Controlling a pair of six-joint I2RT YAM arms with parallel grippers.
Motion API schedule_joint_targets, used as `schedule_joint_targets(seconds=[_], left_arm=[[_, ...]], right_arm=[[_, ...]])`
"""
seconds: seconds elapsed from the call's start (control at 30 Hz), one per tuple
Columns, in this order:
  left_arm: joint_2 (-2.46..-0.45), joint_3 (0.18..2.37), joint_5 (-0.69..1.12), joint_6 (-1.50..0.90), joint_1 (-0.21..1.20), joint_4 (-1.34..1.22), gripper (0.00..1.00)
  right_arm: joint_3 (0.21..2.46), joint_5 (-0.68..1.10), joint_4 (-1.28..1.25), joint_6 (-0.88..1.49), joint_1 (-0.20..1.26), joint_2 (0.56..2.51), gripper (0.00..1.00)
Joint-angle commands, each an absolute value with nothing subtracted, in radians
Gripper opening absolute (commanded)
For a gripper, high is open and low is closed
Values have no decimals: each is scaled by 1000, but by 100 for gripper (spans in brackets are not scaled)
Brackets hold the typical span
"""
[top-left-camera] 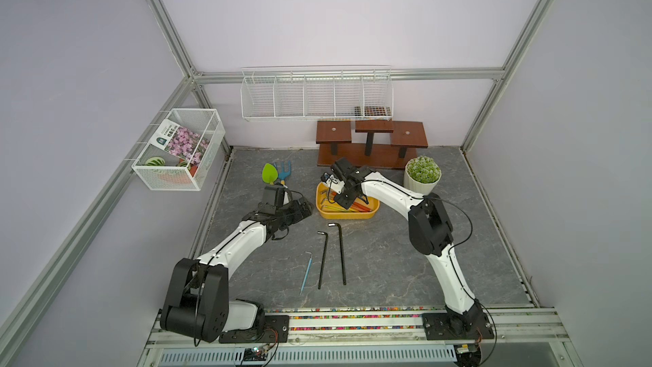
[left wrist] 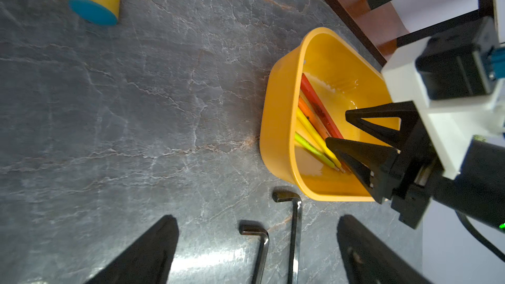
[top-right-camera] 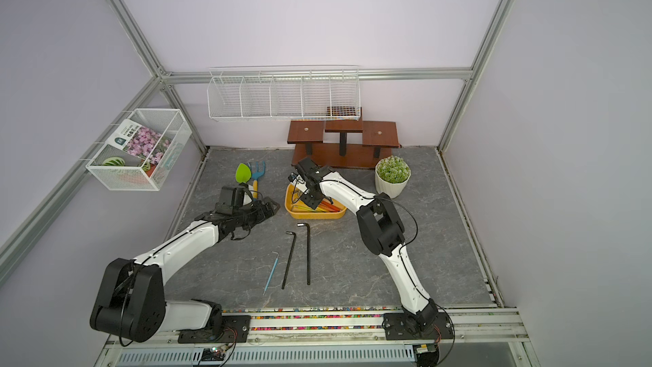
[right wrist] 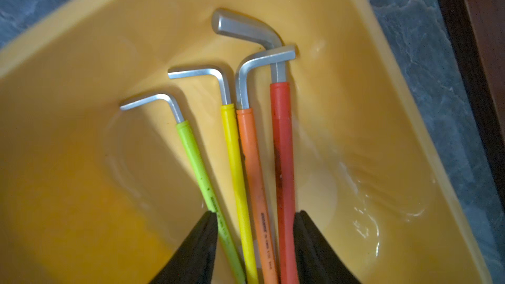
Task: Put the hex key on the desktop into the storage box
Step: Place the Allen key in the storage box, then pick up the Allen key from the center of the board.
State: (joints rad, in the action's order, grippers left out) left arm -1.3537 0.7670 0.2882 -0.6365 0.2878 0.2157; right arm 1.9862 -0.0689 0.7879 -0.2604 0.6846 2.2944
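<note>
The yellow storage box (top-left-camera: 347, 216) (top-right-camera: 314, 215) stands at the middle back of the marbled desktop (top-left-camera: 388, 263). Four hex keys with green (right wrist: 191, 154), yellow (right wrist: 232, 146), orange (right wrist: 250, 154) and red (right wrist: 281, 137) sleeves lie side by side on its floor. My right gripper (top-left-camera: 341, 203) (right wrist: 255, 213) hangs inside the box, open, its jaws straddling those sleeves. Two black hex keys (top-left-camera: 341, 255) (top-left-camera: 323, 259) and a thin blue one (top-left-camera: 306, 273) lie on the desktop in front of the box. My left gripper (top-left-camera: 309, 207) (left wrist: 257, 218) is open, low, left of the box.
A green scoop (top-left-camera: 270, 172) and blue rake (top-left-camera: 285, 170) lie behind my left arm. A potted plant (top-left-camera: 422, 174) stands right of the box and a brown wooden stand (top-left-camera: 370, 142) behind it. White wire baskets hang on the back wall (top-left-camera: 317, 93) and left wall (top-left-camera: 180, 148).
</note>
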Motion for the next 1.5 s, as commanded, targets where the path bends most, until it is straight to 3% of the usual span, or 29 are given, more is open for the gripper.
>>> schedule_joint_targets(seconds=[0.0, 0.27, 0.87, 1.1, 1.47], left_arm=[[-1305, 783, 285, -647, 285, 242, 96], [-1221, 768, 273, -650, 286, 275, 96], [-1047, 698, 229, -589, 285, 321, 96], [-1066, 667, 231, -594, 285, 312, 96], [-1103, 637, 227, -589, 285, 286, 96]], right_arm=[[1938, -37, 740, -199, 677, 2159, 55], [1738, -32, 653, -46, 687, 1947, 61], [1256, -73, 490, 264, 813, 1576, 63], [1185, -108, 496, 474, 899, 1600, 62], [1242, -194, 555, 679, 1023, 1830, 62]])
